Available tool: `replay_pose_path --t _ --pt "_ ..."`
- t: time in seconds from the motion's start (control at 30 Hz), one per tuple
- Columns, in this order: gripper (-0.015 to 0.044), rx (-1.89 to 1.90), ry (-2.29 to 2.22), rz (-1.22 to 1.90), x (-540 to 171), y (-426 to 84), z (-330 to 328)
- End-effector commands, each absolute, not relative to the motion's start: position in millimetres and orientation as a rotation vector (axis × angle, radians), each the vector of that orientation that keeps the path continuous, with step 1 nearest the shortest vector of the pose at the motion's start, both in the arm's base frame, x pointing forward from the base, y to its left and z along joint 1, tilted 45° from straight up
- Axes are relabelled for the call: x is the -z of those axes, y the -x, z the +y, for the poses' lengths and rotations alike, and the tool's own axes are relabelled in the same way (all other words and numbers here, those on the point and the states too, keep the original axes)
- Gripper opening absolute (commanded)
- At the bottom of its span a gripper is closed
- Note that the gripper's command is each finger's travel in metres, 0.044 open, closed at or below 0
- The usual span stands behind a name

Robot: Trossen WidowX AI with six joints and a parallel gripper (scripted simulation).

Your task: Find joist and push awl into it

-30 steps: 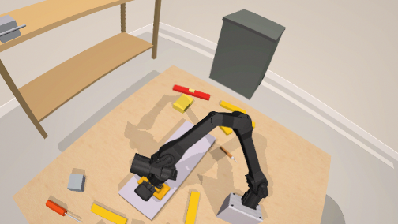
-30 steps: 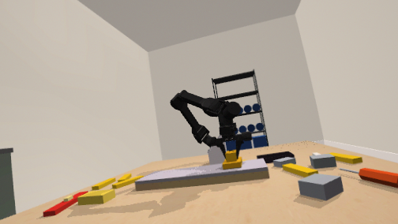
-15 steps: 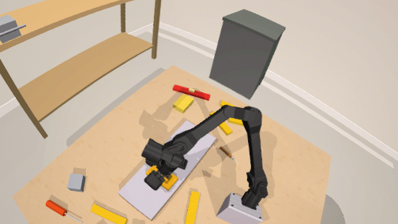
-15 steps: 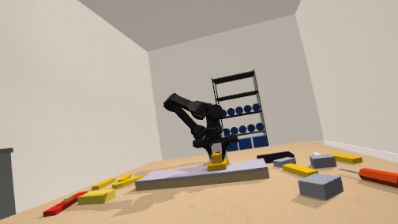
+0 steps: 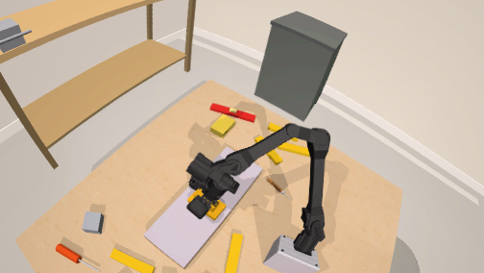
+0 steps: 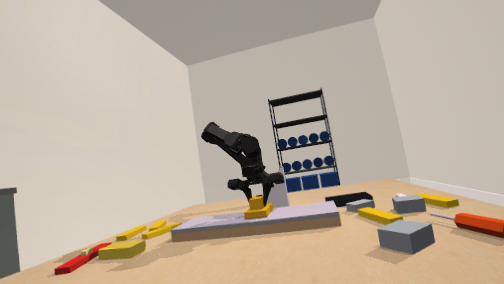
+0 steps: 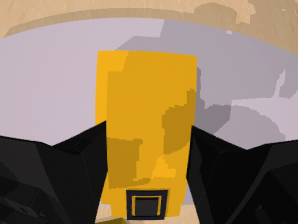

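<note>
Stud finder (image 5: 215,210) (image 6: 258,211) (image 7: 150,95) sat on the panel (image 5: 180,231) (image 6: 300,215) (image 7: 45,80), the tool (image 5: 207,202) (image 6: 257,200) (image 7: 145,125) clamped on it. Awl (image 5: 275,185) lay beside the panel on the counter (image 5: 130,183) (image 6: 280,260) (image 7: 100,9).

ok so 3 cams here. Top one sits high over the wooden surface (image 5: 130,178) (image 6: 300,255), looking down at a slant, whole black jointed arm (image 5: 317,178) (image 6: 245,150) in shot. Exterior is way lower, almost level with the surface, looking across it at the arm, black wire shelf rack (image 6: 297,122) behind. Wrist cam's super close, staring down between the black pincer's (image 5: 205,199) (image 6: 257,197) (image 7: 149,150) fingers. All 3 share the pale lilac flat panel (image 5: 168,231) (image 6: 310,212) (image 7: 45,80).
</note>
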State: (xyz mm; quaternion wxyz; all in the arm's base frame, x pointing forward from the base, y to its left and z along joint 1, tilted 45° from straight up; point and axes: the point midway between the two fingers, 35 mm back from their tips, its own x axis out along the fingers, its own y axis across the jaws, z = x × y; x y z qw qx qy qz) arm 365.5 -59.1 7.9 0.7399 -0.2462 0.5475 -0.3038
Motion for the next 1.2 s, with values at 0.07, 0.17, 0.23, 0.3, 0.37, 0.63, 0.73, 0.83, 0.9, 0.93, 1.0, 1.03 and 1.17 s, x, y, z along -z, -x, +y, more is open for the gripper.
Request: replay_pose_path --t 0.07,0.17,0.23,0.3,0.37,0.63,0.73,0.83,0.9,0.93,1.0,1.03,1.17 --pt "0.0000 0.663 0.547 1.205 -24 -360 -76" --pt "0.0000 0.663 0.547 1.205 -32 -358 -84" --pt "0.0000 0.663 0.547 1.205 -37 -357 -89" --pt "0.0000 0.664 0.548 1.205 -43 -356 -95" --pt "0.0000 0.664 0.548 1.205 -48 -354 -100" --pt "0.0000 0.665 0.549 1.205 -70 -349 -122" --pt "0.0000 0.665 0.549 1.205 -78 -347 -130" --pt "0.0000 0.665 0.550 1.205 -87 -345 -138" --pt "0.0000 0.665 0.550 1.204 -92 -344 -143" --pt "0.0000 0.665 0.550 1.204 -95 -343 -146" --pt "0.0000 0.666 0.550 1.204 -100 -342 -151" --pt "0.0000 0.666 0.550 1.204 -103 -341 -154" --pt "0.0000 0.666 0.551 1.204 -114 -339 -165"
